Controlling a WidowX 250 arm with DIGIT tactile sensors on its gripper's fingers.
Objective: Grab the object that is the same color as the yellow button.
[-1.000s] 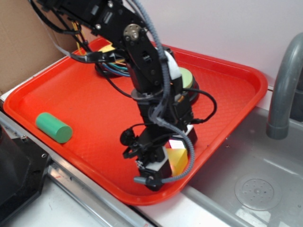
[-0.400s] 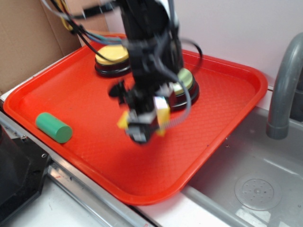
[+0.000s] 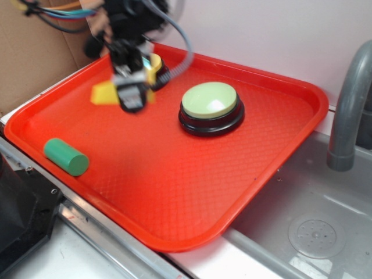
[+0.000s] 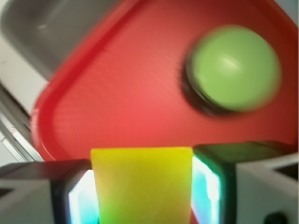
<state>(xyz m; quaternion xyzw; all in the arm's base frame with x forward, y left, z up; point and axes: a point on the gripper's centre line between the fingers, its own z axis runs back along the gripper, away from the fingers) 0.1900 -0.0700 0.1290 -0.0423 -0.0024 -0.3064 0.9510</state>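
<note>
1. One yellow block sits clamped between the two fingers of the gripper; the wrist view shows a finger pressed against each side of it.
2. The gripper hangs above the back left part of the red tray, with the block lifted clear of the tray floor. In the exterior view the block sticks out to the left of the gripper and is blurred.
3. The yellow button lies just behind the gripper at the tray's back edge, mostly hidden by it.
4. A pale green button on a black base stands on the tray, to the right of the gripper and apart from it.
5. A green cylinder lies on its side near the tray's front left edge, well apart from the gripper.
6. A metal sink with a grey faucet adjoins the tray on the right.
</note>
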